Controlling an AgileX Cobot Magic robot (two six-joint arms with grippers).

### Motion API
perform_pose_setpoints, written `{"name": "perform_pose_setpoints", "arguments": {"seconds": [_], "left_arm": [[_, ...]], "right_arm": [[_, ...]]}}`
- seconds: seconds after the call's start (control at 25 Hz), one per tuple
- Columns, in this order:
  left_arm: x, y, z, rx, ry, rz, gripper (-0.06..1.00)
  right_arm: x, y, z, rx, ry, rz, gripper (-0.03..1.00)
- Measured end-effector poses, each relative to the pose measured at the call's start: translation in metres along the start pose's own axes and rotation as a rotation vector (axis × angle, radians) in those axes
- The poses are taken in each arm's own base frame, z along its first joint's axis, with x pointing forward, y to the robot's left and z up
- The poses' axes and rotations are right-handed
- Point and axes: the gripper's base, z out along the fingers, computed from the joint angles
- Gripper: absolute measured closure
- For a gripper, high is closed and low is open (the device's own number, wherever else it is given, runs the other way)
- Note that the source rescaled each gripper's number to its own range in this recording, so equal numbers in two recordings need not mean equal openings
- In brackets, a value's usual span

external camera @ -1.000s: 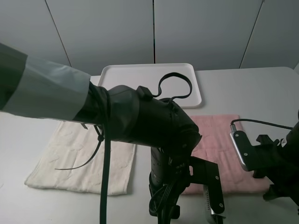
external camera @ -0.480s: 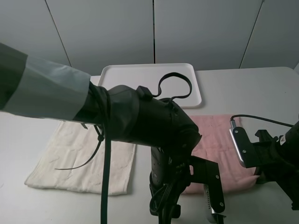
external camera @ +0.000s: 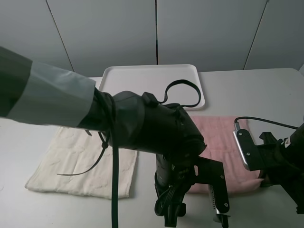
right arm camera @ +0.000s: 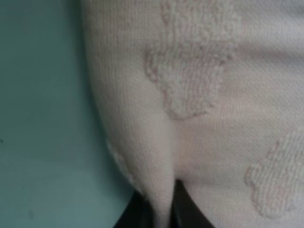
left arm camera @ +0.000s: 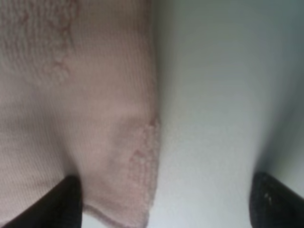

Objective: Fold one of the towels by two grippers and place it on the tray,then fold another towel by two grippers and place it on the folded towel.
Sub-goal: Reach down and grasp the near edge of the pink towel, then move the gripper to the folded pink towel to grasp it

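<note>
The pale pink towel [external camera: 223,137] lies flat on the table in front of the white tray [external camera: 152,78]. The cream-white towel [external camera: 76,159] lies flat to its left. My left gripper [left arm camera: 171,202] is open at the pink towel's near corner [left arm camera: 118,156]. One finger [left arm camera: 66,202] rests by the cloth and the other [left arm camera: 278,199] is over bare table. My right gripper [right arm camera: 161,211] is shut on a pinched ridge of the pink towel [right arm camera: 199,95] at its near right edge. In the high view my left arm [external camera: 156,128] hides the towel's left part.
The table [external camera: 256,90] is pale grey with a grey panelled wall behind it. A black cable [external camera: 180,90] loops off my left arm over the tray's front rim. My right arm [external camera: 280,161] sits at the table's near right edge.
My right gripper has moved in slightly and closed on the pink towel's edge, raising a small ridge of cloth. The left arm has shifted a little; its gripper stays open.
</note>
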Motion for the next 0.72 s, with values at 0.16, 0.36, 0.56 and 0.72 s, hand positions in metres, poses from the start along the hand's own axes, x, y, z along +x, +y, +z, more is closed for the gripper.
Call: {"name": "perform_pose_setpoints", "arguments": {"seconds": [0.16, 0.36, 0.56, 0.72], "left_arm": [[-0.0024, 0.0003, -0.0002, -0.025, -0.015, -0.006, 0.2], [-0.0031, 0.0023, -0.0003, -0.047, -0.023, 0.007, 0.75], [-0.0038, 0.0036, -0.0004, -0.061, -0.03, -0.003, 0.94], [-0.0055, 0.0044, -0.0005, -0.07, -0.05, -0.018, 0.94]], "right_arm": [[0.0, 0.0, 0.0, 0.0, 0.0, 0.0, 0.95], [0.0, 0.0, 0.0, 0.0, 0.0, 0.0, 0.95], [0.0, 0.0, 0.0, 0.0, 0.0, 0.016, 0.96], [0.0002, 0.0011, -0.0037, 0.017, -0.004, 0.055, 0.96]]}}
